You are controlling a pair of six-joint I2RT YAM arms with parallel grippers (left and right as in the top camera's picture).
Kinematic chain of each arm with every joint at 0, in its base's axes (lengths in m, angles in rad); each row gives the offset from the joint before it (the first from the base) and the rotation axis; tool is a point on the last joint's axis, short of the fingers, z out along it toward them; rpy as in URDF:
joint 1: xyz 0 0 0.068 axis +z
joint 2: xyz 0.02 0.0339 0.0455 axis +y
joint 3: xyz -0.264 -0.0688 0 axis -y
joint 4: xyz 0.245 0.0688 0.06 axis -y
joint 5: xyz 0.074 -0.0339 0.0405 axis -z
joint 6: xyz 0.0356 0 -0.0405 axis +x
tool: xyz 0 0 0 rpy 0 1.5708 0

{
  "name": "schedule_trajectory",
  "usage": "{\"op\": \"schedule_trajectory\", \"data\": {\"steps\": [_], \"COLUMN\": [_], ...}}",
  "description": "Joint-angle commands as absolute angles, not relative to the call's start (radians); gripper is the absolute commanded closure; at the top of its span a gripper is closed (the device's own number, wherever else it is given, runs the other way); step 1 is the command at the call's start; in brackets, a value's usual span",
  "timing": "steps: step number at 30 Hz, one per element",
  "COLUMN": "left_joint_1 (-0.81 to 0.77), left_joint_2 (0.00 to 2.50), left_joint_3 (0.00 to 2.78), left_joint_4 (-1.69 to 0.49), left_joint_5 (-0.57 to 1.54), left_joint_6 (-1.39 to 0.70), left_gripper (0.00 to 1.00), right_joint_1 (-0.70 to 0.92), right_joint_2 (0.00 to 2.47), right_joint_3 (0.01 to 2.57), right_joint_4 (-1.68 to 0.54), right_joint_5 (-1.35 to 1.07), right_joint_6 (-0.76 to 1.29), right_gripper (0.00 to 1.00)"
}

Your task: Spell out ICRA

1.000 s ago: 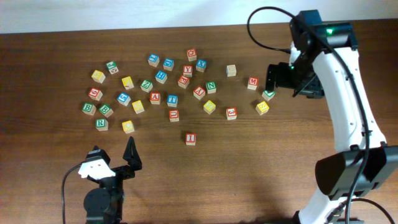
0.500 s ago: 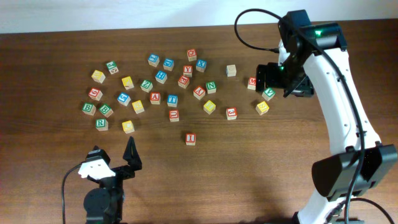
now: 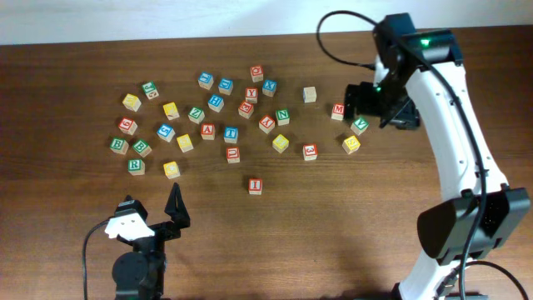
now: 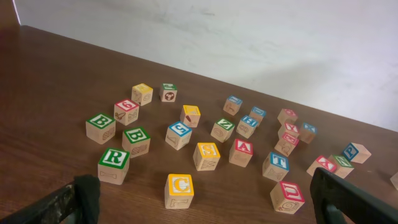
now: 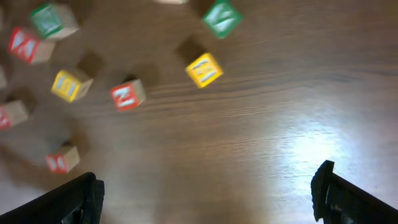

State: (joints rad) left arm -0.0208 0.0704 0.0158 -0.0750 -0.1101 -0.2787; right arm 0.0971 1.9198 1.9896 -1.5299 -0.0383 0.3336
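The red I block [image 3: 255,186] lies alone in front of the scattered letter blocks. The yellow C block [image 3: 171,169], green R block [image 3: 136,165] and red A block [image 3: 207,131] lie in the left part of the pile. In the left wrist view the C block [image 4: 180,188] is nearest, with the R block [image 4: 114,163] to its left and the A block [image 4: 241,151] behind. My left gripper [image 3: 151,215] is open and empty near the front edge [image 4: 208,211]. My right gripper [image 3: 373,102] is open and empty, above the pile's right end [image 5: 208,193].
Many other letter blocks lie across the table's far half. A red M block [image 3: 338,109], a green block [image 3: 359,126] and a yellow block [image 3: 351,144] lie by the right gripper. The right wrist view is blurred; it shows the yellow block [image 5: 204,68] and bare wood.
My right arm has moved left, over the red M block and the green block at the pile's right end. The left arm and the blocks have not moved.
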Motion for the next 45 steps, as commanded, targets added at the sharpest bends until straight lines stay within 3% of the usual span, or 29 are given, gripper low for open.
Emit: {"op": "schedule_trajectory", "data": {"steps": [1,8,22,28,31,33,38,45], "left_joint_1": [-0.019,-0.019,-0.019,-0.019,-0.019,-0.019,-0.019,-0.019], "left_joint_2": [0.067,0.067,0.067,0.067,0.067,0.067,0.067,0.068], "left_joint_3": [0.01,0.01,0.01,0.01,0.01,0.01,0.017,0.201], "left_joint_4": [-0.073,-0.073,-0.065,-0.052,-0.049,0.038,0.522,0.406], "left_joint_5": [-0.12,-0.12,-0.114,0.425,0.489,0.525,0.528,0.421], "left_joint_6": [-0.263,-0.263,-0.264,-0.451,-0.486,-0.527,-0.542,-0.361], "left_gripper": [0.01,0.01,0.01,0.01,0.01,0.01,0.01,0.01], "right_joint_1": [-0.006,-0.117,-0.118,-0.118,-0.118,-0.118,-0.118,-0.118], "right_joint_2": [1.927,1.927,1.927,1.927,1.927,1.927,1.927,1.927], "right_joint_3": [1.999,1.999,1.999,1.999,1.999,1.999,1.999,1.999], "right_joint_4": [-1.537,-1.57,-1.581,-1.581,-1.581,-1.581,-1.581,-1.581], "right_joint_5": [0.012,0.009,-0.018,-0.018,-0.018,-0.018,-0.018,-0.018], "right_joint_6": [0.383,0.382,0.382,0.382,0.382,0.383,0.382,0.382], "right_gripper": [0.02,0.02,0.02,0.02,0.02,0.02,0.02,0.02]}}
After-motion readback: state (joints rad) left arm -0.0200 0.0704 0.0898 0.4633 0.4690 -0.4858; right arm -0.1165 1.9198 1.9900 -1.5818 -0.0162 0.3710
